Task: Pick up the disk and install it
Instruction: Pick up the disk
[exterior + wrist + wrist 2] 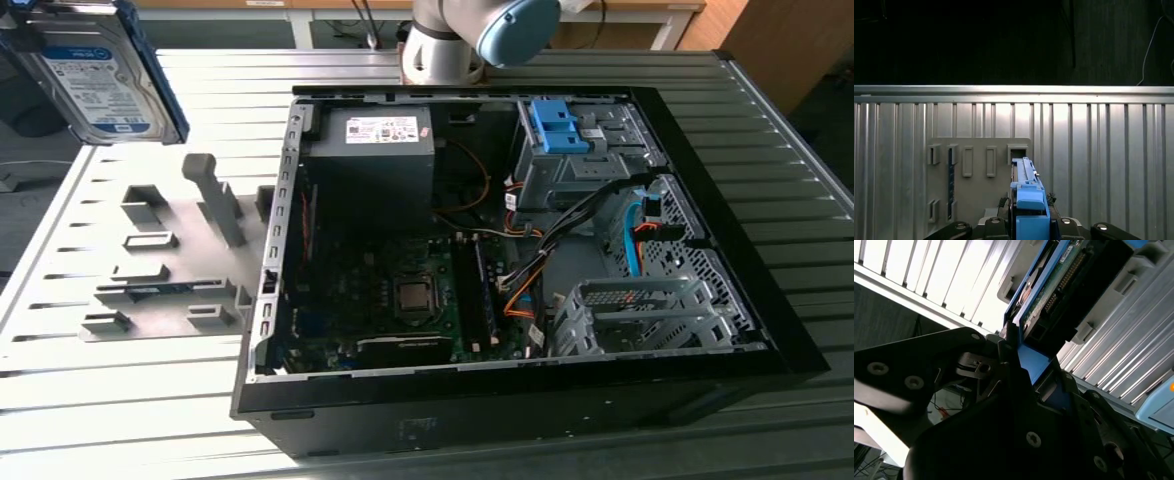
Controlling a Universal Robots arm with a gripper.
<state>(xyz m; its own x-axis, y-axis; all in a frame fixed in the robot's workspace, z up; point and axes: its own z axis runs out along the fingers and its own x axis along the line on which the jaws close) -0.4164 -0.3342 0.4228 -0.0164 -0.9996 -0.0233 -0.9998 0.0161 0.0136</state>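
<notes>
The gripper (1029, 225) is clamped on the disk (100, 80), which hangs at the upper left of the exterior view, so picking is done, but it is not yet inside the case (534, 425).

The exterior view looks down at a slant from high over the ribbed table (134, 420), taking in the whole open case (467, 410) and the grey fixture plate (180, 260) at the exterior view's left, with the disk (100, 75) close to its lens. The first wrist view faces down past the gripper (1030, 222) and the edge-on disk (1026, 172) to the same plate (979, 200) and table (1104, 150) well below. The second wrist view sits tight behind the gripper (1021, 355), facing along the disk's connector end (1064, 285).
</notes>
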